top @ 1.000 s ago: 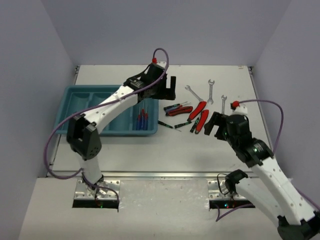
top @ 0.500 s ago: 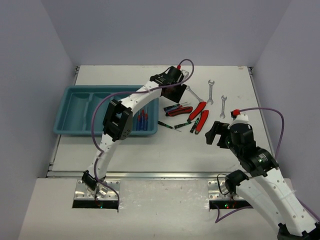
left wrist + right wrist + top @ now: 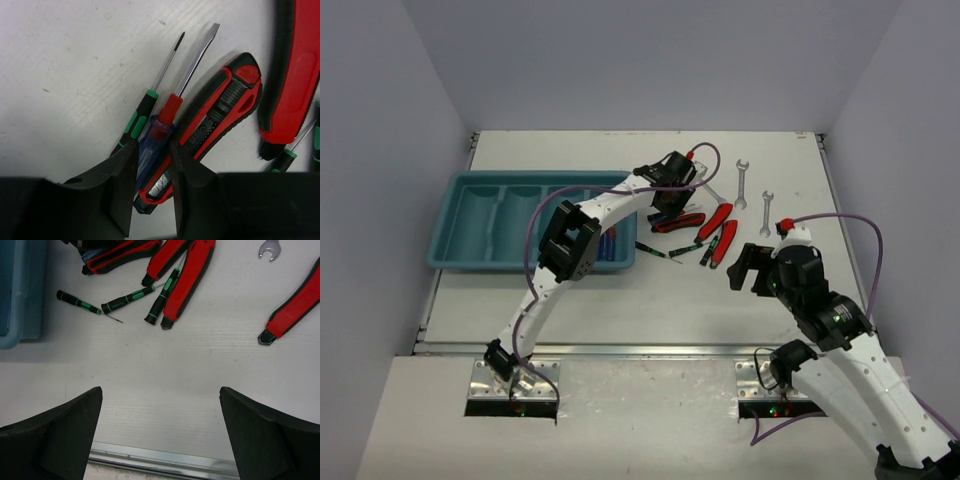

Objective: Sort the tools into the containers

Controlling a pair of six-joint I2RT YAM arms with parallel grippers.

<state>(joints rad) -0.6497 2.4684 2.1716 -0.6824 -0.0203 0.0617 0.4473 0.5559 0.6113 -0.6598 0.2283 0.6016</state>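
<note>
The thin blue-and-red-handled screwdriver (image 3: 170, 107) lies on the white table (image 3: 65, 60), between a green-and-black screwdriver (image 3: 142, 112) and a red box knife (image 3: 220, 105). The left claw (image 3: 153, 147) is narrow and pinches its blue handle. The right claw (image 3: 160, 405) gapes wide over bare table by the near edge.

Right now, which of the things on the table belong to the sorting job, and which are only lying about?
Belong to the job:
- teal tray
- silver wrenches
- blue-handled screwdriver
- black-and-green screwdrivers
- red-and-black utility knives

Only lying about:
- purple cables
- metal base plates
Both are parts of the robot; no stray item shows.
</note>
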